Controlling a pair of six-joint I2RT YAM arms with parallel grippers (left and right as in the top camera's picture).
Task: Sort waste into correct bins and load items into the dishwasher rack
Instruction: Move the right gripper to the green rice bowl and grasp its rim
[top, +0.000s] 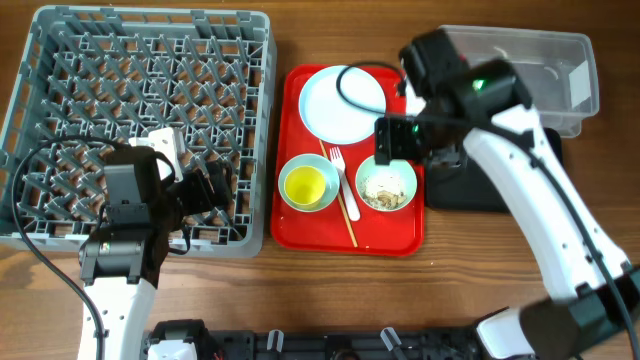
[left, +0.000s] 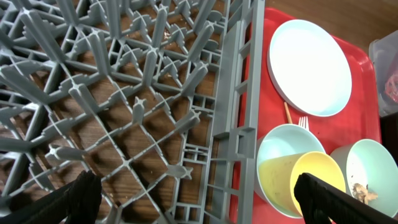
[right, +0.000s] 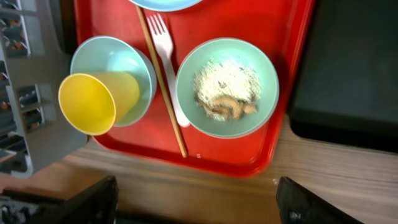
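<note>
Beside the rack's right wall, the red tray sits just apart

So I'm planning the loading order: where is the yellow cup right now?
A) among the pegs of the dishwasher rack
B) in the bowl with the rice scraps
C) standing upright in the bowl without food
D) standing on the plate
C: the yellow cup stands upright in the food-free bowl, while the scraps sit in the other bowl.

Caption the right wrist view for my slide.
Yellow cup in one blue bowl, food scraps in the other, fork between, on a red tray.
</note>
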